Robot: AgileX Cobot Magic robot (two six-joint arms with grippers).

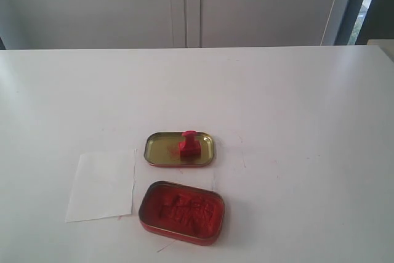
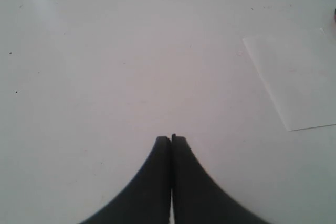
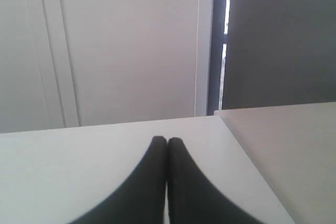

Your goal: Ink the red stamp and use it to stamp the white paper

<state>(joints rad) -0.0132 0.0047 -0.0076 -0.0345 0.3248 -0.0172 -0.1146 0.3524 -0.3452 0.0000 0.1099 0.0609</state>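
Item: small red plastic stamp [image 1: 188, 145]: light, rigid, probably slick (inky); I'd pinch its knob. My jaws, both pairs, closed empty, well apart from it.

Exterior high over table [image 1: 295, 90]; left wrist close above shared white paper [image 1: 101, 184]; right wrist level toward wall [image 3: 131, 51].

I am seeing a bright red stamp [image 1: 188, 145] and a lid [image 1: 161, 150] showing a gold lining smeared faintly red. The tin [image 1: 181, 211] is showing deep red paste, mottled darker in places. The paper [image 1: 101, 184] is reading plain white against the white bench [image 1: 277, 103]. My left hand [image 2: 171, 138] and right hand [image 3: 167, 140] are showing black.
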